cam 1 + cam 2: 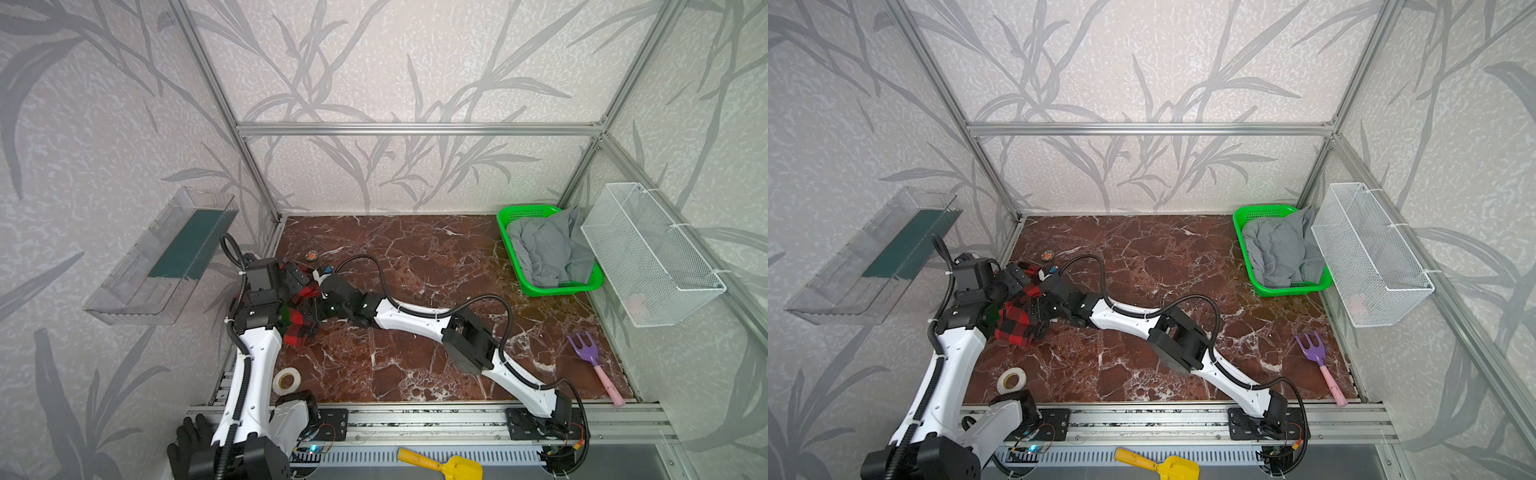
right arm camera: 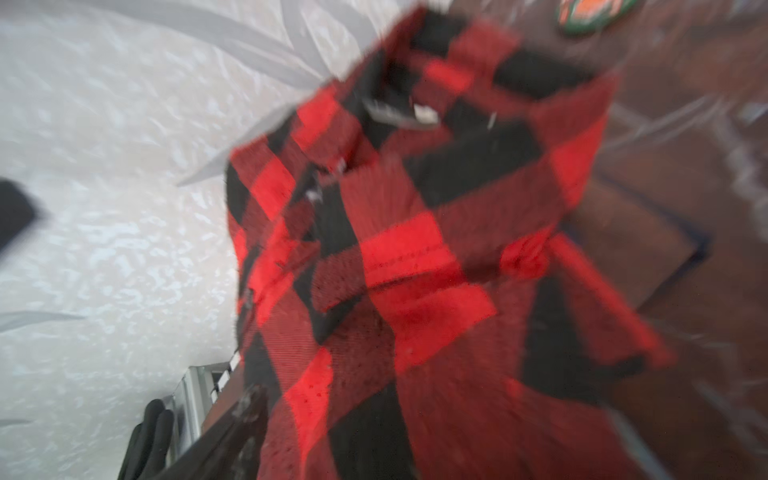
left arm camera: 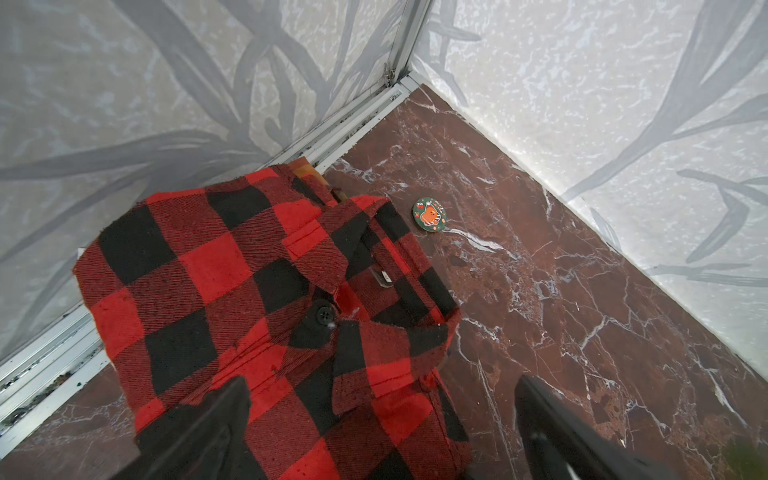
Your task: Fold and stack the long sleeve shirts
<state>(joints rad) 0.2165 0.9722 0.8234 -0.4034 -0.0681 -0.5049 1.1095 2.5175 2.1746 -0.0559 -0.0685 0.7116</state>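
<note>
Gaping wide over folded red-and-black shirt (image 3: 232, 291) — left pincer (image 3: 380, 382).

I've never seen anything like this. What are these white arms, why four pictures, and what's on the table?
These are two robot arms, each ending in a pincer. Two pictures look down on the whole marble table; two more come from cameras on the wrists. Both arms reach over a red-and-black check shirt. The left pincer stands open, gripping nothing; whether the right pincer holds anything is too blurred to tell. Also lying there: a green basket of grey cloth, a tape roll and a purple toy rake.
</note>
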